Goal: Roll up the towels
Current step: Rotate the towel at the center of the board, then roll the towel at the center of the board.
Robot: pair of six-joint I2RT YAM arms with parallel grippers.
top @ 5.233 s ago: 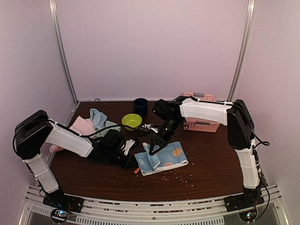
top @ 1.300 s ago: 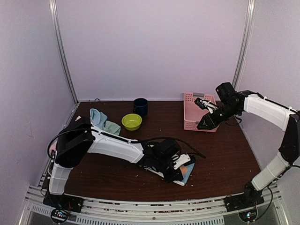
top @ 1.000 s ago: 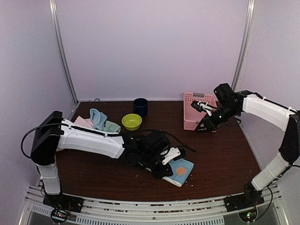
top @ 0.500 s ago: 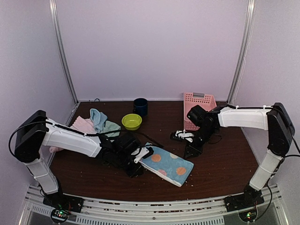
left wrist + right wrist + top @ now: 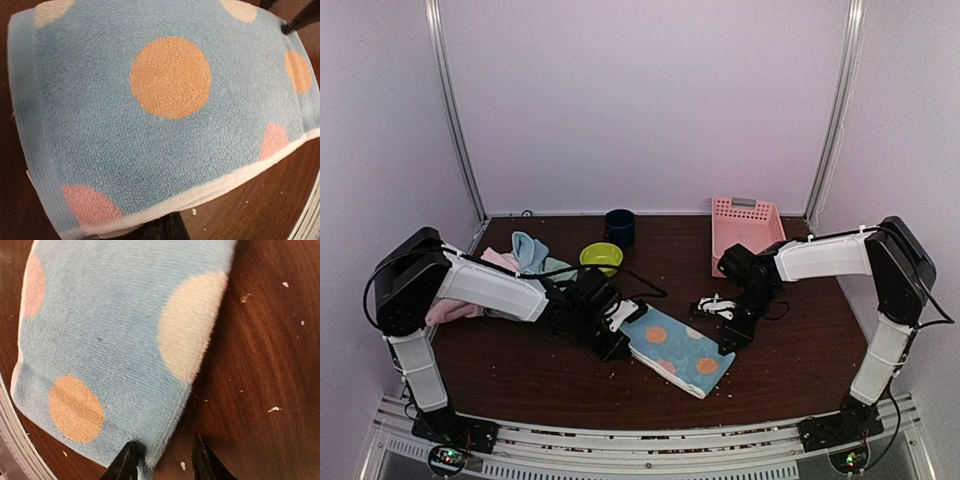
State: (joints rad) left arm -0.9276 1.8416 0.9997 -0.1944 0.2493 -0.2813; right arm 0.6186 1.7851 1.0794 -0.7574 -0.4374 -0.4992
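A light blue towel (image 5: 678,345) with pink and orange dots lies flat near the table's front centre. My left gripper (image 5: 613,340) is at its left end, shut on that edge; in the left wrist view the towel (image 5: 165,125) fills the frame and covers all but a dark bit of the gripper (image 5: 167,231). My right gripper (image 5: 728,338) stands open low at the towel's right edge. Its fingertips (image 5: 125,462) straddle a corner of the towel (image 5: 115,350). The pink towel (image 5: 492,264), pale blue towel (image 5: 527,248) and mint towel (image 5: 558,268) lie heaped at the back left.
A lime-green bowl (image 5: 601,258) and a dark blue mug (image 5: 619,226) stand behind the left arm. A pink lattice basket (image 5: 745,228) sits at the back right. Crumbs dot the dark wooden table (image 5: 800,350).
My left gripper has moved leftwards over the dotted towel and closed, and the towel has spread out flat. My right arm has come down from the basket to the towel's right edge.
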